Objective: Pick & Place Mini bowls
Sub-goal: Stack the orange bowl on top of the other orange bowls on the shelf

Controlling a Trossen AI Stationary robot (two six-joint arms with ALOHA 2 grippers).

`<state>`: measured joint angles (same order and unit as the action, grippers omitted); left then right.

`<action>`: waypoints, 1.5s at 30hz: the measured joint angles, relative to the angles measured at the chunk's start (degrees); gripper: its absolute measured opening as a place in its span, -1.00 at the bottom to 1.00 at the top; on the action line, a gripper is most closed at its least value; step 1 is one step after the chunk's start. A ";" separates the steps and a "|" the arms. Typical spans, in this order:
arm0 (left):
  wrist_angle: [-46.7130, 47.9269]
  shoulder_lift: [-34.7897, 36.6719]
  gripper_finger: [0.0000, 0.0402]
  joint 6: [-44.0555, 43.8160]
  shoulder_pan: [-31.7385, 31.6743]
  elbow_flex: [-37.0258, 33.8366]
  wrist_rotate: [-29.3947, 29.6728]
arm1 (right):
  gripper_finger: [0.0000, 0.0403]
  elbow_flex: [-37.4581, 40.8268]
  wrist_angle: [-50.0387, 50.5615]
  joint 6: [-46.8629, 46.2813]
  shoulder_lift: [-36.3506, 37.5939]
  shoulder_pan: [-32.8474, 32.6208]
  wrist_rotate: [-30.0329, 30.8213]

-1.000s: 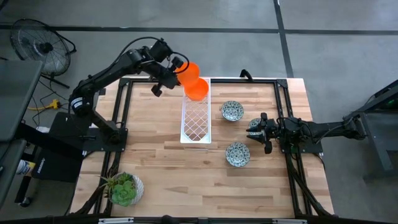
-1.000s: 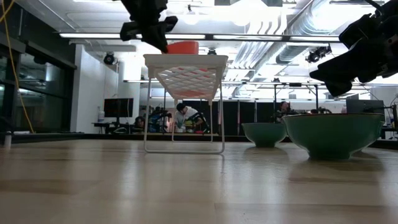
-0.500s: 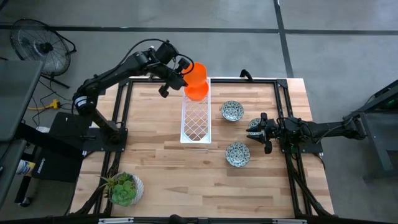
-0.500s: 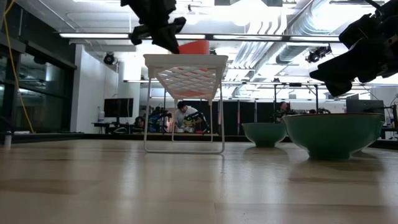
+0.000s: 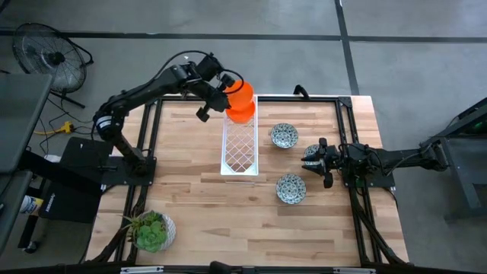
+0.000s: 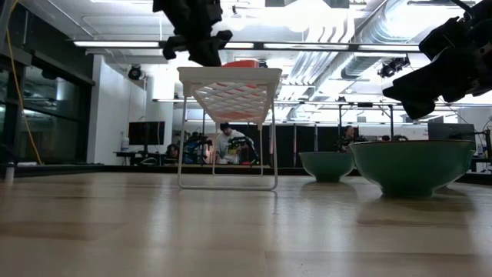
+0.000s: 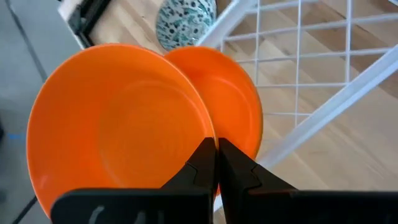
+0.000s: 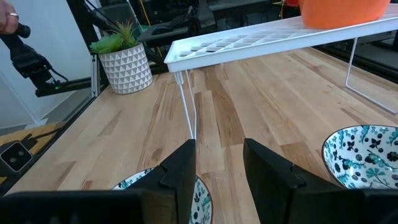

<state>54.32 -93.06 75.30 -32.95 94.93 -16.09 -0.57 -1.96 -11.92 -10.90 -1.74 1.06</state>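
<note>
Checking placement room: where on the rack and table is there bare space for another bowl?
The rack is free from the orange bowls at its far end down to its near edge. Bare table lies between rack and plant, and along the near edge. It is crowded right of the rack: two patterned bowls flank the right gripper. The left gripper pinches an orange bowl.

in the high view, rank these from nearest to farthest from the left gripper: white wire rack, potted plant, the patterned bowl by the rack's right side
1. white wire rack: just beside the left gripper, at the table's far edge.
2. patterned bowl: right of the rack, past its far half.
3. potted plant: near-left corner of the table, farthest away.
</note>
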 joint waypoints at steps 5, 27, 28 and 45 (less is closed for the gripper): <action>0.59 0.16 -1.00 -0.79 0.82 0.08 0.23 | -0.39 0.02 0.02 0.00 -0.02 -0.01 0.00; 2.51 -2.94 -1.00 -3.60 2.23 -0.02 4.09 | -0.39 0.02 0.01 0.02 -0.01 -0.02 0.00; 2.33 -2.79 -1.00 -3.60 2.27 0.10 4.16 | -0.39 0.02 0.02 0.00 -0.01 0.00 0.00; 2.30 -2.86 -0.51 -3.80 2.23 0.08 5.19 | -0.39 0.02 0.01 0.00 0.00 -0.01 0.00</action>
<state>56.62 -95.92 71.50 -30.72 95.00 -10.89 -0.56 -1.94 -11.92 -10.90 -1.75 1.06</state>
